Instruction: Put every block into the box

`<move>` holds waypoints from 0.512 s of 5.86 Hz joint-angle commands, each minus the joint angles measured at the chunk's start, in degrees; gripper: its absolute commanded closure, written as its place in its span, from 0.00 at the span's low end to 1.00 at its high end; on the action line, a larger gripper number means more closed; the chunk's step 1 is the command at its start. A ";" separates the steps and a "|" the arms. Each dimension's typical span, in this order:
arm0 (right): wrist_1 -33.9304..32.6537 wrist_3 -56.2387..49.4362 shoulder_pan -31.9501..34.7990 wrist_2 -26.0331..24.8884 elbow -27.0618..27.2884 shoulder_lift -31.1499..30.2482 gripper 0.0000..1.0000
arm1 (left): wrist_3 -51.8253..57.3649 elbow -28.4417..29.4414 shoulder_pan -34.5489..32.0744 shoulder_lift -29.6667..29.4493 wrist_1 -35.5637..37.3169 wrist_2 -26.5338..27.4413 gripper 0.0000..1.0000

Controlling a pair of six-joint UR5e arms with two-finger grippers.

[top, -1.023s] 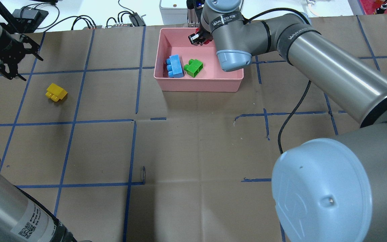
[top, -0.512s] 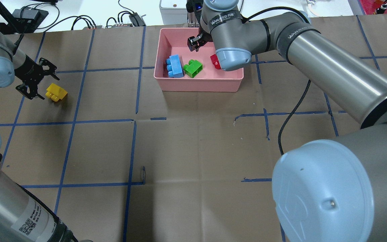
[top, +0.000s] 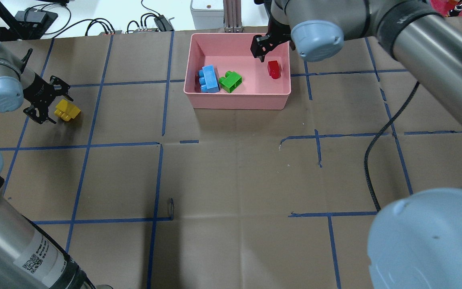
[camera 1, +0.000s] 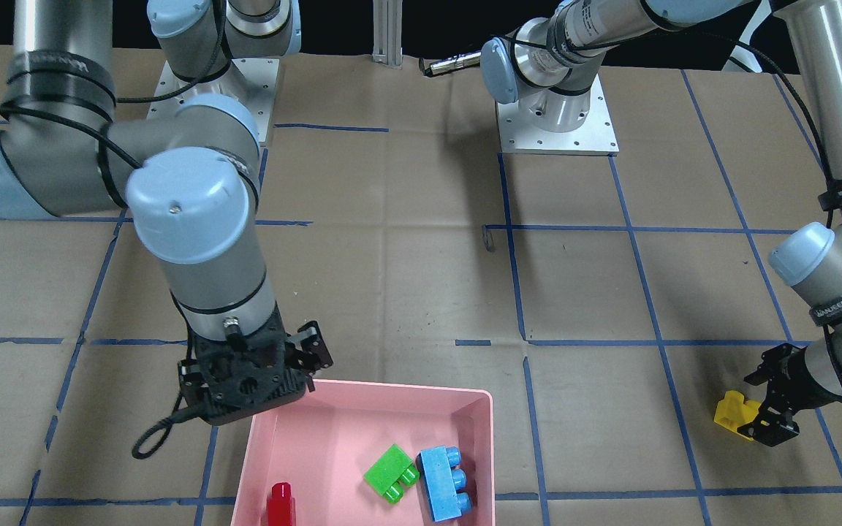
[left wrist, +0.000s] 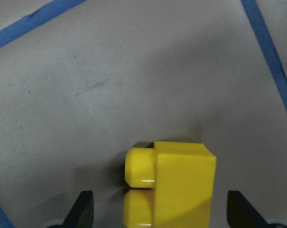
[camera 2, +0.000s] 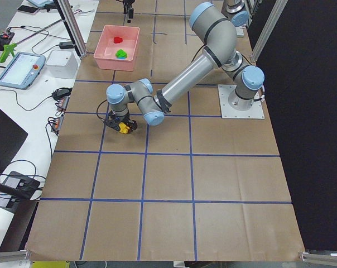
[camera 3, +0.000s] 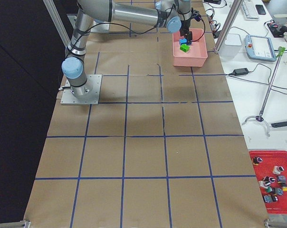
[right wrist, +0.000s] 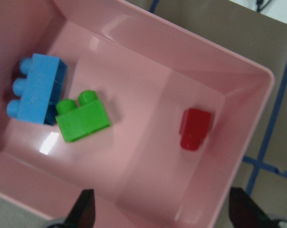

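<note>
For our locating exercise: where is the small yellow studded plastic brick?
Overhead view: the yellow studded plastic brick lies at the left of the table, outside the pink plastic tray, at the open left end effector's tips.

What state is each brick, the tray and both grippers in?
Shallow pink plastic tray: holds three bricks.
Green studded plastic brick: in tray.
Long light-blue brick: in tray, beside green.
Small red brick: in tray, apart.
Yellow brick: on table, ungripped.
Left gripper: open, fingers flanking yellow brick.
Right gripper: open, empty.
</note>
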 commanded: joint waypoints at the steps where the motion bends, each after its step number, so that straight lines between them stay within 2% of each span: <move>1: 20.55 0.76 -3.83 -0.52 0.36 -10.02 0.00 | 0.06 0.53 0.13 -0.69 0.00 -0.55 0.14; 2: 22.26 3.74 -3.31 -0.62 1.24 -14.76 0.00 | 0.06 0.70 0.21 -0.69 -0.87 -2.82 0.36; 3: 24.45 4.03 -2.69 -0.10 6.81 -17.94 0.01 | 0.15 0.88 0.21 -0.69 -1.05 -2.84 0.58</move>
